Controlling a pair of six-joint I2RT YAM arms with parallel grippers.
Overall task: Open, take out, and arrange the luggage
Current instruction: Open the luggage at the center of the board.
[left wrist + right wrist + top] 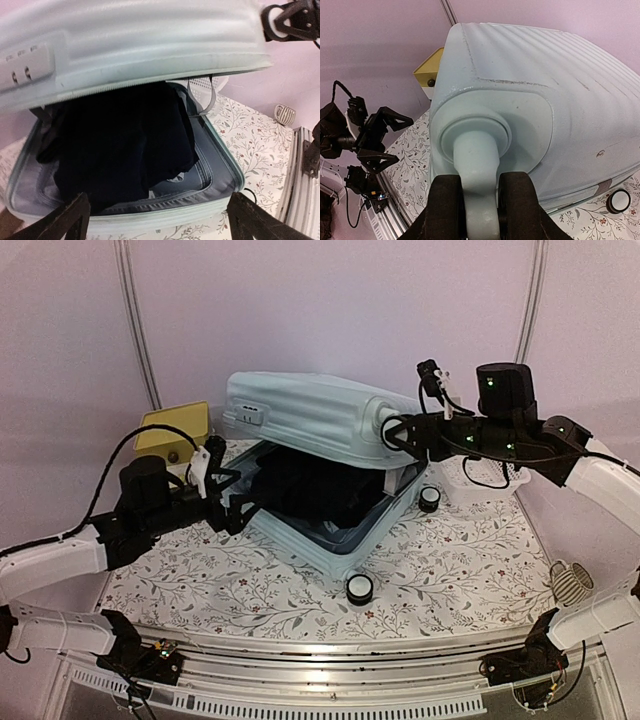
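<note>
The pale mint-blue, ribbed hard-shell luggage (310, 415) lies in the middle of the table on a white cloth printed with small flowers (470, 560), its lid lifted partway above the lower shell so that the case gapes toward the left arm. Inside, a heap of dark, near-black clothing (120, 150) fills most of the lower half over the grey fabric lining (210, 165), and a small combination lock (25, 67) shows on the lid's edge. Two black-and-white caster wheels (359, 588) stand out from the lower shell on its near right side. The right gripper (479, 210) has its black fingers closed around a moulded pale stem (477, 165) at the lid's right end. The left gripper (235, 510) hovers just beside the case's near-left rim, fingers spread wide with nothing between them. A small yellow-topped box (175, 430) sits behind the case on the left, and a white lattice plastic basket (485, 475) stands behind the right arm.
</note>
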